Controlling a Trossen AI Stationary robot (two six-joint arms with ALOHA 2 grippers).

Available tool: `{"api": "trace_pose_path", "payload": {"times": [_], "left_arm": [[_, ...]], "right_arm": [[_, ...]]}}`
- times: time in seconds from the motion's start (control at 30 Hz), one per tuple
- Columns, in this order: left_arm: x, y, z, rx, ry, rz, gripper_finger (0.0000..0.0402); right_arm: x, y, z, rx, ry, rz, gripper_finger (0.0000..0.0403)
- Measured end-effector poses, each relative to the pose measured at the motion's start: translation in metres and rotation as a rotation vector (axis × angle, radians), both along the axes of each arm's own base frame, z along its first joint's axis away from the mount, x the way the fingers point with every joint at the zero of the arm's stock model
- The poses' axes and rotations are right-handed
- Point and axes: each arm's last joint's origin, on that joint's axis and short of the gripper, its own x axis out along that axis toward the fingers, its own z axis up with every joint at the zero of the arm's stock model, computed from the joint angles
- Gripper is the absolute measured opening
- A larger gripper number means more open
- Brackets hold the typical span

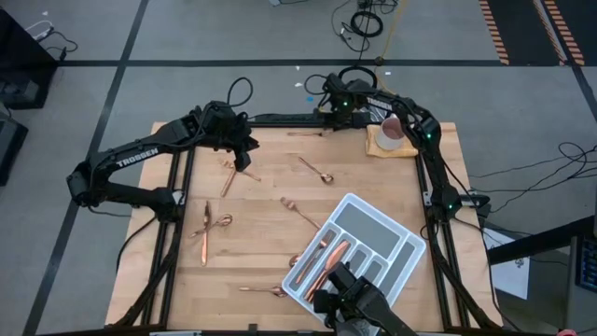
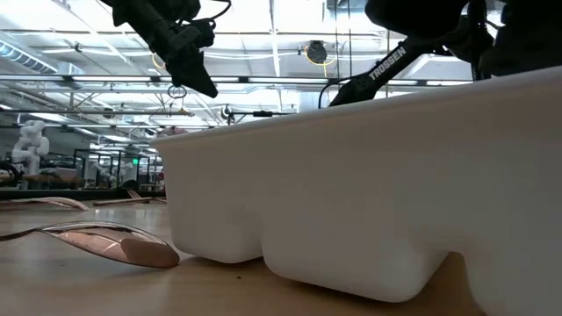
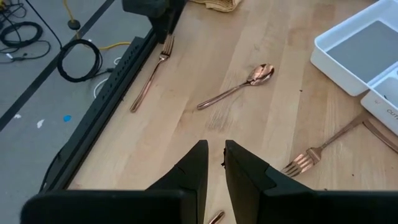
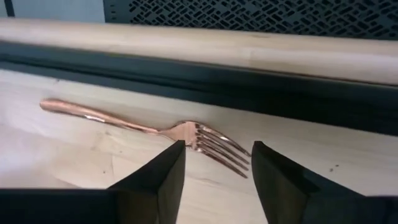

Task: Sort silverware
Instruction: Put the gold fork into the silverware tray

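Spoon bowl sits closest in the low view, just beside the white tray. High view only: roughly nine copper pieces loose on the table, count soft; three or so in the tray, one mug on a cloth. My right gripper has its fingers apart, straddling one fork by the far rail; only its wrist view shows that. My left gripper is nearly closed, holding nothing, with one spoon farther ahead.

Copper-rose silverware lies on the pale wood-grain bench; beside it, a white tray with grey-floored compartments; both arms are black.
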Motion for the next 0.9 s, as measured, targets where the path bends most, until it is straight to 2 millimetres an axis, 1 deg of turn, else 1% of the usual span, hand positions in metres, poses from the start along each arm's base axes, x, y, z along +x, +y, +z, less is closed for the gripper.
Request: {"api": "trace_pose_path", "payload": {"times": [0.33,0.67,0.8,0.9], "left_arm": [[0.0,0.0,0.0,0.007,0.002,-0.006,0.0059],[0.0028,0.0018,-0.0036,-0.001,0.014,-0.006,0.0059],[0.0051,0.0033,-0.0068,-0.008,0.027,-0.008,0.0059],[0.0066,0.0043,-0.0091,-0.011,0.036,-0.01,0.0059]], "right_arm": [[0.0027,0.0014,-0.0014,-0.012,-0.004,0.039,0.0085],[0.0036,0.0022,-0.0015,-0.026,-0.006,0.087,0.0041],[0.0043,0.0029,-0.0015,-0.037,-0.006,0.118,0.0008],[0.0041,0.0029,-0.0015,-0.037,-0.006,0.122,0.0004]]}}
